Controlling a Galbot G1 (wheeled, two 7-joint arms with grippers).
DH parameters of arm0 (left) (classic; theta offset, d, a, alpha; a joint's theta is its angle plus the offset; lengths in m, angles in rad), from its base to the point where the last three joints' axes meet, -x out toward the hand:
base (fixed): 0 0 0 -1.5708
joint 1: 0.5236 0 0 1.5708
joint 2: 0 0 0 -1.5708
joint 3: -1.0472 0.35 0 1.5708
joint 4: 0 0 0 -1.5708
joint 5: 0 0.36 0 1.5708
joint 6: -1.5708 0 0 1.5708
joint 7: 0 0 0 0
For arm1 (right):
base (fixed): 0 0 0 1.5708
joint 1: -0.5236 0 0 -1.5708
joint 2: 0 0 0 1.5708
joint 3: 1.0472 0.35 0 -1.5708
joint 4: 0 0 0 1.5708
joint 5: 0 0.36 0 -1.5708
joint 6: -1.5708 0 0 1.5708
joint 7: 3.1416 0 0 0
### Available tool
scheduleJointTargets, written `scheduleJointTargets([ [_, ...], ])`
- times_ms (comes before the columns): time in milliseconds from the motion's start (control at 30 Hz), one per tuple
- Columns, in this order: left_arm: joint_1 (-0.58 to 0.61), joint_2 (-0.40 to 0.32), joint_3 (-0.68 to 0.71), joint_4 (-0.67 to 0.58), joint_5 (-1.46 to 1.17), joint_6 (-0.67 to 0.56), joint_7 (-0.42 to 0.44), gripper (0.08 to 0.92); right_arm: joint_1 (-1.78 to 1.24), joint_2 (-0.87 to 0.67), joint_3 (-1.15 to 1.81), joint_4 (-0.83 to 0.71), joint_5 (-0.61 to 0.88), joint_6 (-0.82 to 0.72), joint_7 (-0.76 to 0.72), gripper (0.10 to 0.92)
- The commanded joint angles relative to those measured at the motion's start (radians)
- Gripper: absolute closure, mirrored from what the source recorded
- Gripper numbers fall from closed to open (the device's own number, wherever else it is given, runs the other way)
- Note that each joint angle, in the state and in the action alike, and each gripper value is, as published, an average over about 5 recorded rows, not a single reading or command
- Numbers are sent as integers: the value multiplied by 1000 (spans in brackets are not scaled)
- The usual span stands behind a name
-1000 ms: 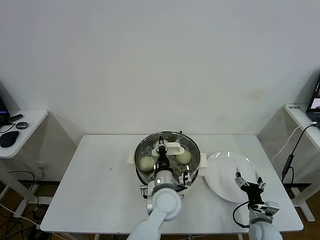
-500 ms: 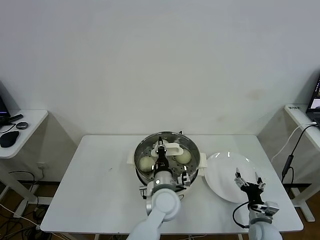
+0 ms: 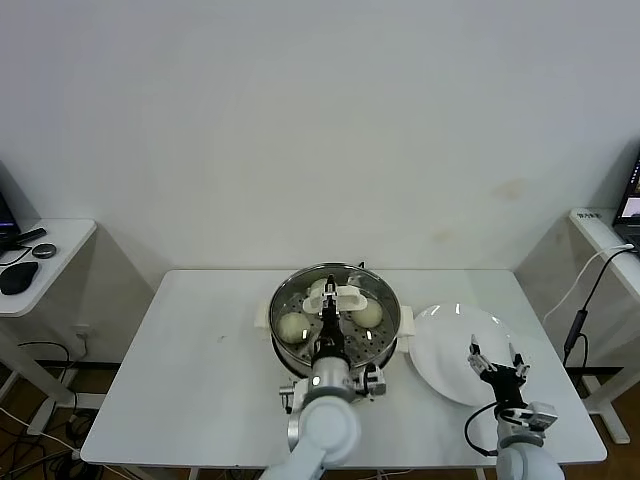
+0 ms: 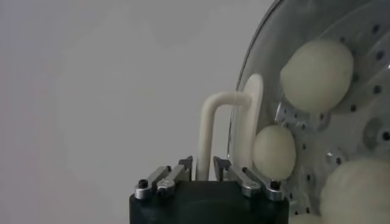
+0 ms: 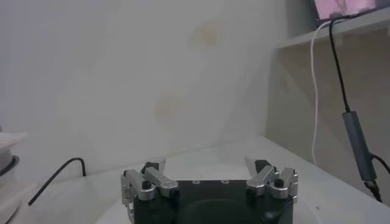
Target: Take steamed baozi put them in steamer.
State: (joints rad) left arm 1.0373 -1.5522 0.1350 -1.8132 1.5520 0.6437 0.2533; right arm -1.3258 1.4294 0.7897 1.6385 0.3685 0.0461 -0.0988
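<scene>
Nearest the robot, the right gripper (image 3: 497,364) hangs idle over the near edge of the white plate (image 3: 450,345), its fingers (image 5: 268,175) spread wide with nothing between them; no bun shows on the plate.

The left gripper (image 3: 328,310) reaches over the steamer (image 3: 282,302), and its fingers (image 4: 236,173) are opening around a curved white handle (image 4: 208,131). That handle belongs to the glass lid (image 4: 244,79), which appears to sit flat on the pot, though its clear pane is hard to trace from the head view. Just beyond the fingertips, through or past the glass, the steamed baozi (image 4: 317,67) lie on the perforated tray: one close beside the handle's foot, one farther off, and part of a third at the frame's edge. The head view shows a bun (image 3: 293,326) to the left of the fingers and another (image 3: 367,314) to the right, with one possibly farther back under the handle; a fourth cannot be confirmed.

With the plate bare, the loading looks finished, and the step in hand seems to be the lid. The next move calls for opening the fingers clear of the handle, then drawing the arm back from the lid.
</scene>
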Motion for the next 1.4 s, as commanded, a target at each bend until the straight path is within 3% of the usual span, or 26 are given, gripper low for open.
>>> scheduleJointTargets([
  [33, 142, 86, 22, -264, -62, -35, -49, 457, -5, 2, 0, 10, 0, -12, 3, 203],
  [200, 216, 103, -50, -363, -73, -42, -64, 318, -33, 12, -5, 65, 0, -92, 11, 203],
  [333, 321, 116, -150, -485, -171, -51, -141, 212, -79, 14, -45, 122, -45, -63, 0, 203],
  [400, 373, 116, -204, -535, -257, -42, -208, 190, -102, 24, -67, 148, -93, -12, -14, 203],
  [500, 443, 120, -317, -566, -489, -60, -385, 179, -138, 47, -98, 198, -129, 9, -25, 203],
  [567, 490, 122, -427, -566, -691, -127, -503, 177, -158, 57, -115, 219, -118, -1, -28, 203],
  [667, 565, 123, -605, -555, -990, -281, -570, 177, -181, 59, -121, 229, -126, -26, -17, 203],
  [767, 621, 135, -722, -527, -1266, -392, -561, 177, -211, 45, -118, 239, -126, -45, 6, 203],
  [1033, 650, 88, -839, -308, -1568, -621, -344, 177, -285, 29, -102, 262, -130, -57, 24, 203],
  [1200, 683, 106, -792, -251, -1582, -593, -310, 177, -296, 32, -91, 238, -141, -41, 31, 203],
  [1400, 724, 110, -780, -277, -1608, -531, -290, 177, -296, 48, -71, 258, -163, -81, -6, 203],
])
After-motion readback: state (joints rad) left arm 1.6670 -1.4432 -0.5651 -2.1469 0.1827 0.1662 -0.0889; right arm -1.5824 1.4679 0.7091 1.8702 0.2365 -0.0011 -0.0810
